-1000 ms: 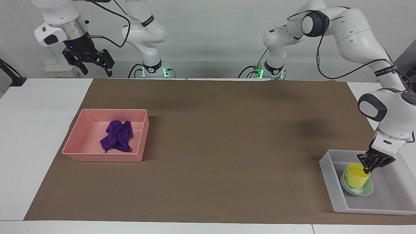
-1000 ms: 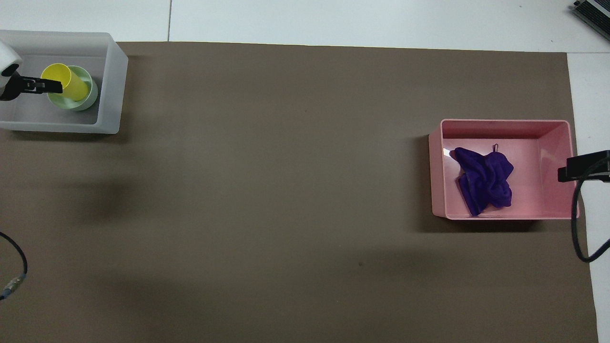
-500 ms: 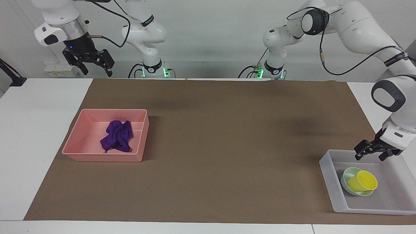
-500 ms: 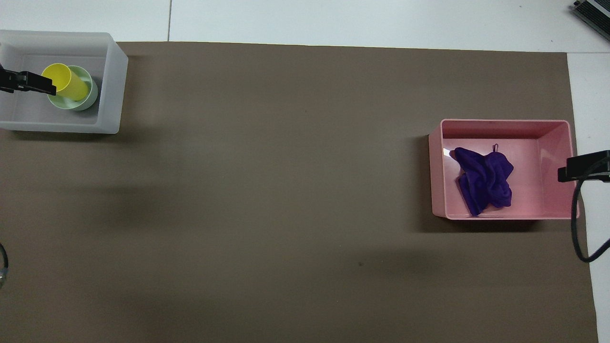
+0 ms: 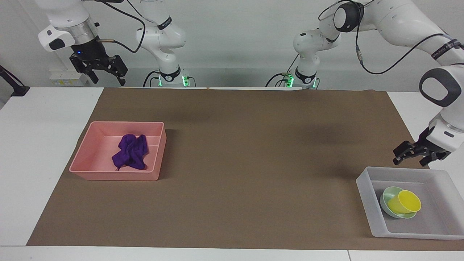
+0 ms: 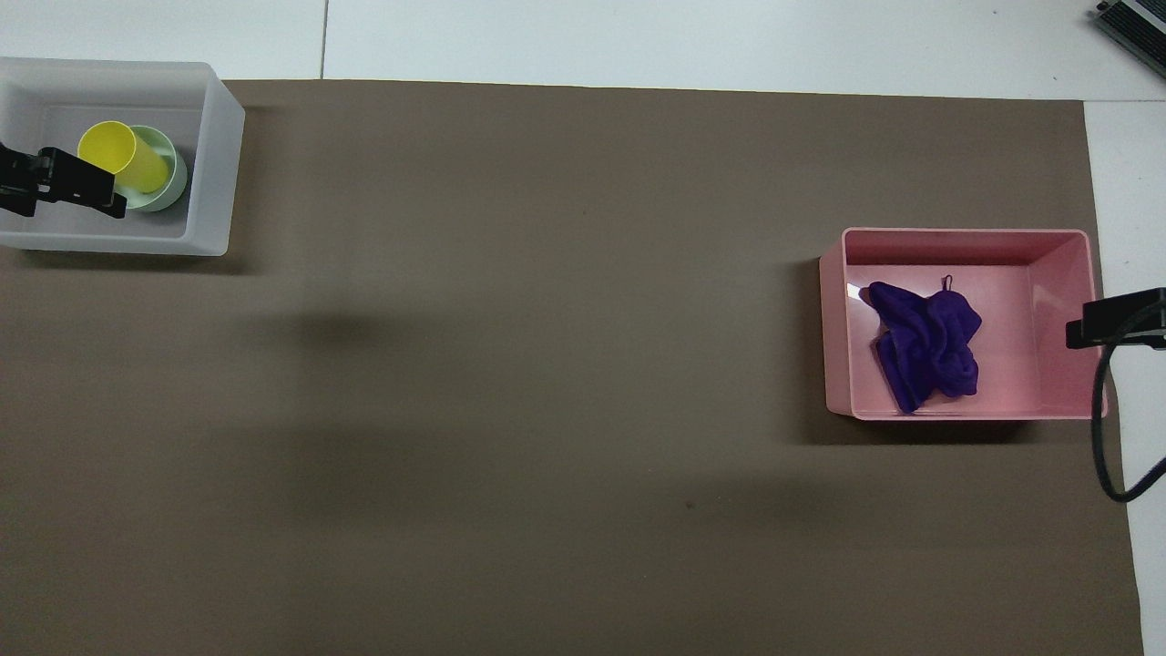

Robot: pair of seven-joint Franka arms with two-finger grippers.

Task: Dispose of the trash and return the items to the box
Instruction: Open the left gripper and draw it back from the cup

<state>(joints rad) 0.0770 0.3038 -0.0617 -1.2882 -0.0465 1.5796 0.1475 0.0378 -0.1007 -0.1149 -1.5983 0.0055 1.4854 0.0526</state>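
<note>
Left gripper (image 5: pixel 411 156) is raised in the air above the robot-side wall of the translucent box (image 5: pixel 366 190), fingers spread apart, nothing between them. It touches neither the box nor its contents. In the overhead view the same gripper (image 6: pixel 68 187) overlaps the box (image 6: pixel 214 164) near the cup, but the facing view shows it clear above.

The box sits at the left arm's end of the table, on the edge of the brown mat (image 5: pixel 253 163) away from the robots. Inside it: the mint-green bowl (image 5: pixel 387 195) resting on the box floor, and the yellow cup (image 5: pixel 404 203) lying tipped on its side in the bowl, mouth turned up and away from the robots. Overhead, the cup (image 6: pixel 123 155) covers much of the bowl (image 6: pixel 168 178).

Right gripper (image 5: pixel 103 69) waits high up at the right arm's end, over the pink tray, fingers parted and empty. In the overhead view only its dark tip (image 6: pixel 1116 319) shows, overlapping the pink tray's end wall.

Pink tray (image 5: pixel 83 159) sits on the mat toward the right arm's end, well apart from the box. The purple rag (image 5: pixel 130 152) lies crumpled on the tray floor, roughly central, a small loop (image 6: pixel 947 281) sticking out from its edge away from the robots
</note>
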